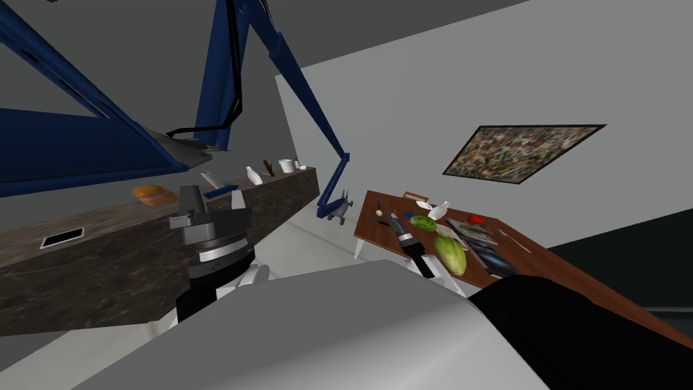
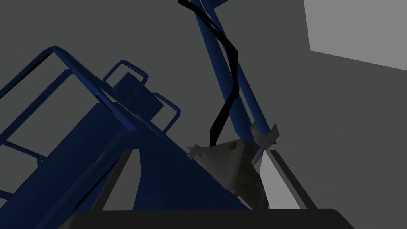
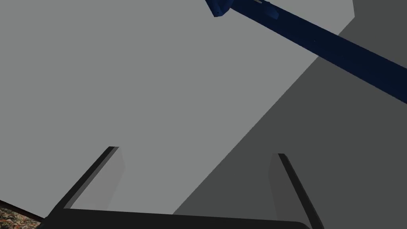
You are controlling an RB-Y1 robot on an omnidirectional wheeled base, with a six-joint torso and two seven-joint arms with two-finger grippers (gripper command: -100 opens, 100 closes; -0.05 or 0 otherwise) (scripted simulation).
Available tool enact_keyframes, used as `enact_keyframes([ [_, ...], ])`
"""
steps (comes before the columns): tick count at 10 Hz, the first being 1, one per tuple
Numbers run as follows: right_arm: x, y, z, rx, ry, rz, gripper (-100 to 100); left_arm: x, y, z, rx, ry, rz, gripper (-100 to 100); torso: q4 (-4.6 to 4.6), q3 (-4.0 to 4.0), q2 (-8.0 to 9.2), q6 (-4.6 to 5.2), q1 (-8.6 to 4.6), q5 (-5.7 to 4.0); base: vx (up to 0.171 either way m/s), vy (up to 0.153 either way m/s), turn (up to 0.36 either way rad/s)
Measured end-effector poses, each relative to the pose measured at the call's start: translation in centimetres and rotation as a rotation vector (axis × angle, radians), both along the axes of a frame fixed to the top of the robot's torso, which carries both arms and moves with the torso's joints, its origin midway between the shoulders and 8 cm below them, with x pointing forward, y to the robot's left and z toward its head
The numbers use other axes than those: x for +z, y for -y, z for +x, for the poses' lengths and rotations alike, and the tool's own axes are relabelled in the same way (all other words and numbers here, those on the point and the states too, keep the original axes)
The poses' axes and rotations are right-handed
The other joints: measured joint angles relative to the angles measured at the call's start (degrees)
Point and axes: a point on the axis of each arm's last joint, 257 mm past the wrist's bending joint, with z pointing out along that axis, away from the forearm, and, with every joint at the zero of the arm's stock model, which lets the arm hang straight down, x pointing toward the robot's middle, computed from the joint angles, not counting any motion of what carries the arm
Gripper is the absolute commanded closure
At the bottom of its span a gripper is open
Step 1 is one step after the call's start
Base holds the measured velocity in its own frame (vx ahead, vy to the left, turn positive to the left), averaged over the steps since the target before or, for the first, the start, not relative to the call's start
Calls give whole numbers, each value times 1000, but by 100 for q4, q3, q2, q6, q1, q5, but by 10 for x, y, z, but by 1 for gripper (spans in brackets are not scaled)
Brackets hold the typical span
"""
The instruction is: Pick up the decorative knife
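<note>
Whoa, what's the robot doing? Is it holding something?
Nothing is held yet. The robot is meant to pick up a decorative knife, probably the long dark-handled thing lying on the wooden table beside a big green fruit. The left gripper is up in front of the dark counter, fingers open and empty. The right gripper is open and empty too.

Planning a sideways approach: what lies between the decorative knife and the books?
In the head view, a large green fruit lies between the knife and the books.
</note>
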Motion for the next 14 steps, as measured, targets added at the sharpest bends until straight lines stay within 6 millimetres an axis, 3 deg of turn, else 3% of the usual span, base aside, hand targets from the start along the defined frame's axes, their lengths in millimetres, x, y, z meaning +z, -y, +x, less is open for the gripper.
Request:
enact_keyframes([
  [3, -40, 29, -4, -55, -111, -120, -100, 0, 0, 0, 0, 0, 0, 0, 2, 5, 7, -3, -10, -3, 67, 113, 155],
  [4, -58, 47, -11, -83, -165, -174, -100, 0, 0, 0, 0, 0, 0, 0, 1, 1, 0, -3, -6, -2, 73, 89, 35],
  [8, -105, 81, -31, -138, -307, -323, -100, 0, 0, 0, 0, 0, 0, 0, 3, 7, 12, -2, -26, -6, 64, 72, 150],
  [12, -161, 140, -66, -192, -495, -500, -100, 0, 0, 0, 0, 0, 0, 0, 0, -1, -2, -5, -41, -9, 77, 34, 150],
  [14, -178, 159, -90, -207, -574, -570, -100, 0, 0, 0, 0, 0, 0, 0, 3, 7, 13, -1, -47, -10, 64, 1, 235],
])
